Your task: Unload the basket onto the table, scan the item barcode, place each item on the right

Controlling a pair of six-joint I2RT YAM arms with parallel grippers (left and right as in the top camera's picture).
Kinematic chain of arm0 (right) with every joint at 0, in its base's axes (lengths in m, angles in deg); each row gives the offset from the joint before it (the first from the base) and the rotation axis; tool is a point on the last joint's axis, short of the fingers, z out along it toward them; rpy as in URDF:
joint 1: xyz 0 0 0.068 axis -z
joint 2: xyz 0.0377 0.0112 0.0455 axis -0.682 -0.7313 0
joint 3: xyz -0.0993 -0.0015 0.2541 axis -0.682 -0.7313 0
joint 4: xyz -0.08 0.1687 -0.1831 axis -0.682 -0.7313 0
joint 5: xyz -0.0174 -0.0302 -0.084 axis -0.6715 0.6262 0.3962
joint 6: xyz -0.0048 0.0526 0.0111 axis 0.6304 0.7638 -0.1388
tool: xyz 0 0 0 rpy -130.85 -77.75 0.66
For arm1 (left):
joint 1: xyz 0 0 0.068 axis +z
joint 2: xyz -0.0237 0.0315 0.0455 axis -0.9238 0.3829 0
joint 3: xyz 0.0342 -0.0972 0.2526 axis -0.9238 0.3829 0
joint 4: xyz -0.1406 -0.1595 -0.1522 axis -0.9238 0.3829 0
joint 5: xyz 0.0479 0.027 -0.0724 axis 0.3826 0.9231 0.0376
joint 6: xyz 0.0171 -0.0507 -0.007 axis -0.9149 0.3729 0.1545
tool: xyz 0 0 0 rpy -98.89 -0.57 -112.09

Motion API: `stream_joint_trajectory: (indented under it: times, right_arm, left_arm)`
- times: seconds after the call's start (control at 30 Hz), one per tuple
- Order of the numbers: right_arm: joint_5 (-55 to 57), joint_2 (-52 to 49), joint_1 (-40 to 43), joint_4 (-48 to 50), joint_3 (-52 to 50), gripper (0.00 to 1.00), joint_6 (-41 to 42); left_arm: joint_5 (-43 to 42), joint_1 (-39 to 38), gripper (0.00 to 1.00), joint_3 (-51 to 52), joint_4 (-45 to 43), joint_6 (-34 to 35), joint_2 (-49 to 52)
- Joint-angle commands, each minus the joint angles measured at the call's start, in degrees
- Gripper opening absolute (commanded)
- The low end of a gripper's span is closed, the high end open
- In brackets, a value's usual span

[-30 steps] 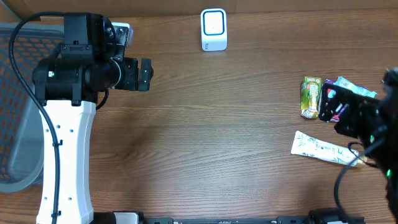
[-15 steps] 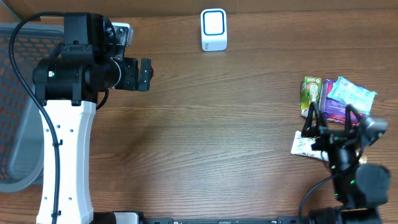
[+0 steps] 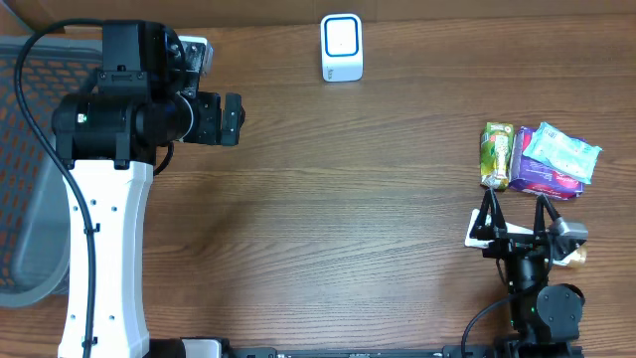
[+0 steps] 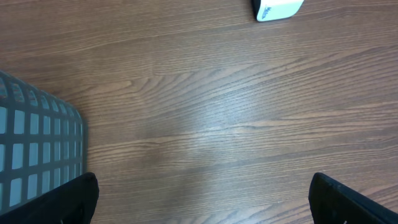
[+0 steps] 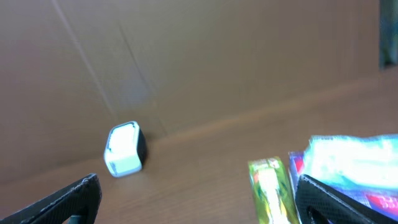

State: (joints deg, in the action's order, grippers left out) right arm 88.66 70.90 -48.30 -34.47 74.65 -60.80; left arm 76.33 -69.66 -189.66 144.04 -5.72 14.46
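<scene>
The white barcode scanner [image 3: 342, 47] stands at the far edge of the table; it also shows as the scanner [image 5: 126, 149] in the right wrist view and the scanner [image 4: 277, 9] in the left wrist view. Packets lie at the right: a green one [image 3: 497, 155], a purple one [image 3: 545, 177], a light blue one [image 3: 562, 149] and a white one [image 3: 479, 230]. My right gripper [image 3: 515, 214] is open and empty over the white packet, near the front edge. My left gripper [image 3: 232, 118] is open and empty, far to the left.
A grey mesh basket [image 3: 22, 169] sits at the left edge, and its corner [image 4: 37, 149] shows in the left wrist view. Brown cardboard [image 5: 205, 56] rises behind the table. In the right wrist view the green packet [image 5: 273, 190] and the blue packet [image 5: 351, 158] lie ahead.
The right arm has pulled back from over the purple and blue packets toward the front edge, open and empty. The left arm has not moved.
</scene>
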Motion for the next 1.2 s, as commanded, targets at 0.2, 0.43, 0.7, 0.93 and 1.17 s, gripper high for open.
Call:
stream_joint_trajectory:
  times: [0.2,0.43,0.7,0.93,1.17]
  right_arm:
    - [1.29,3.26,-0.50,-3.26,-1.25,1.00,-7.43]
    - [-0.96,3.26,-0.55,-3.39,-1.25,1.00,-7.34]
    - [-0.96,3.21,-0.52,-3.39,-1.25,1.00,-7.34]
    - [-0.96,3.21,-0.52,-3.39,-1.25,1.00,-7.32]
    - [-0.96,3.21,-0.55,-3.39,-1.25,1.00,-7.32]
  left_arm:
    - [-0.61,-0.11,0.99,-0.48,-0.09,0.37,0.17]
    - [-0.61,-0.11,1.00,-0.48,-0.09,0.37,0.17]
    - [-0.61,-0.09,1.00,-0.48,-0.09,0.37,0.17]
    - [-0.61,-0.09,1.00,-0.48,-0.09,0.37,0.17]
    - [-0.61,-0.11,1.00,-0.48,-0.07,0.37,0.17]
